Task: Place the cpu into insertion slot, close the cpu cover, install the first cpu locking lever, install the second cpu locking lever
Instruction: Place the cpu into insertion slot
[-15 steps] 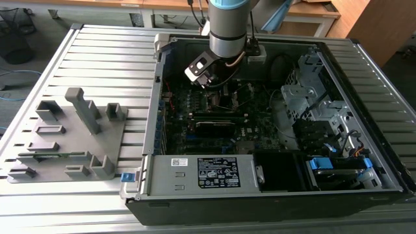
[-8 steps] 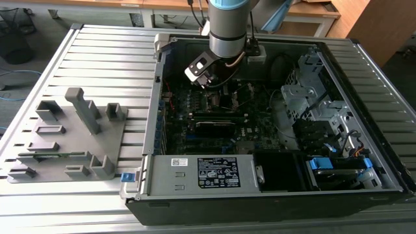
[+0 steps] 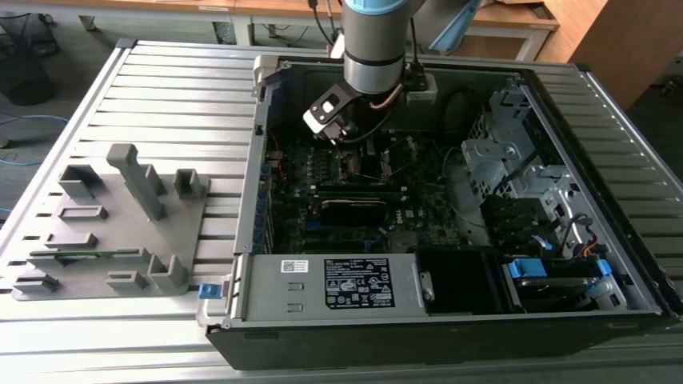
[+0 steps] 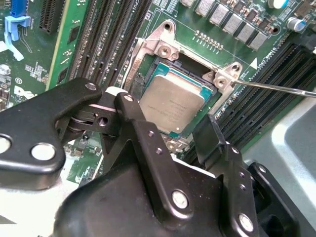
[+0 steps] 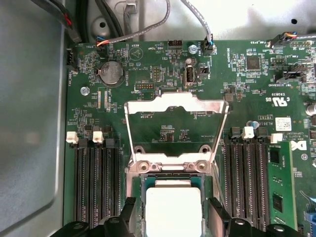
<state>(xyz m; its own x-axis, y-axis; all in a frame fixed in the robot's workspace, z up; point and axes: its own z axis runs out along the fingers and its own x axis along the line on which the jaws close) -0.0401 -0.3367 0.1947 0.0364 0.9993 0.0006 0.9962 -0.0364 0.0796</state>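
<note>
**Pincer point(image 4: 168, 116) open astride the seated cpu point(image 4: 173, 101)**

Black fingers point(image 4: 145, 136) stand apart, one on each side of the cpu. The first wrist view shows a sliver of gap on either side, so nothing is clamped. The cpu lies flat inside the insertion slot point(image 4: 185, 64), its teal edge level with the rim. By my reading the placing step is done or all but done.

The cpu cover point(image 5: 173, 103) stands swung open on the side of the slot away from the pincer. A thin metal rod point(image 4: 276, 86), likely a locking lever, juts out unlatched. Closing the cover would call for a clear path, and the fingers sit in its swing.

Memory slots point(image 5: 94, 187) flank the slot closely, and a green memory stick point(image 5: 279, 182) stands beside them. In the exterior view the arm point(image 3: 373, 40) reaches into the open computer case point(image 3: 427, 344), which lies on a slatted desk point(image 3: 171, 88). A grey parts holder point(image 3: 96, 256) sits well apart on the exterior view's left.
</note>
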